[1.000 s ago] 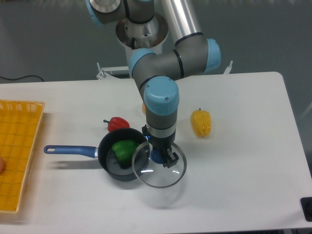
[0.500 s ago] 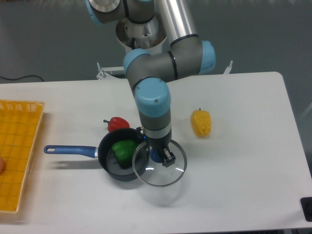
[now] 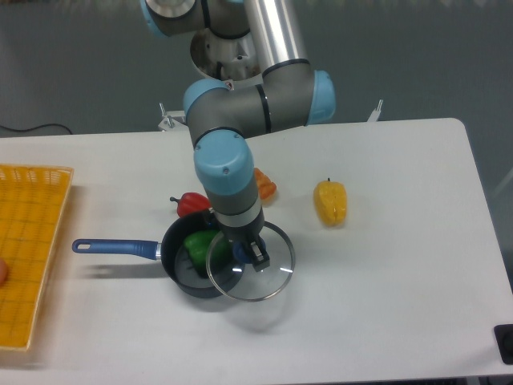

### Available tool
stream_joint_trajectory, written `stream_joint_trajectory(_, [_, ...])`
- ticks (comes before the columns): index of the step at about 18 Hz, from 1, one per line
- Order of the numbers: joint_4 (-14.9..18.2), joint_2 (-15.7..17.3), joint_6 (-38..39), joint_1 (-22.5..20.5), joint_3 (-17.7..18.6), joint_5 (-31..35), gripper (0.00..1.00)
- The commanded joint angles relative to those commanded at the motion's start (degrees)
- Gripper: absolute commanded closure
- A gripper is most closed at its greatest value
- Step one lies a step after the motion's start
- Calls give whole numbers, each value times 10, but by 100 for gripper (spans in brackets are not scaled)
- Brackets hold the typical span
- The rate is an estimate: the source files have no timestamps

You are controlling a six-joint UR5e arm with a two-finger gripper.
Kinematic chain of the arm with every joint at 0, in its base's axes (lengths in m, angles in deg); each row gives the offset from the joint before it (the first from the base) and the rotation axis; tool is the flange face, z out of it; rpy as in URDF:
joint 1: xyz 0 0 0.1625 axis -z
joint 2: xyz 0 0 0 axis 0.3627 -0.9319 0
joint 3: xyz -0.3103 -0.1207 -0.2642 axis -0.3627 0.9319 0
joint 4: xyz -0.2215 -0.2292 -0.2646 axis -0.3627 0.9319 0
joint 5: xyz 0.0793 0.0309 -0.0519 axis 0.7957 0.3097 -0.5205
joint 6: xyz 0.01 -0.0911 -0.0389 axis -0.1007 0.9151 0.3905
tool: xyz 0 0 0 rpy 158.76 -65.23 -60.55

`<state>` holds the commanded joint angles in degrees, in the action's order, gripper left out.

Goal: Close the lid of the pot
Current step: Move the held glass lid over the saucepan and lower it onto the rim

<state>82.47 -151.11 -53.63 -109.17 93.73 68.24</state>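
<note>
My gripper [image 3: 249,256] clamped on pot lid [image 3: 250,265] knob, lid held tilted, overlapping right rim of pot [image 3: 192,261]. Green pepper [image 3: 199,245] inside pot.

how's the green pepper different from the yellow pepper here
The green pepper sits inside the pot, partly under the glass pot lid that the gripper holds; the yellow pepper lies on the bare table, in the open to the right of the arm. Green is partly hidden by the lid and arm; yellow shows whole. Both are bell peppers of similar size.
</note>
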Motion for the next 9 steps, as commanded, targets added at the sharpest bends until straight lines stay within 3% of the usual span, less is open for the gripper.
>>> stream_joint_trajectory(9, [22, 9, 25, 20, 5, -4, 59])
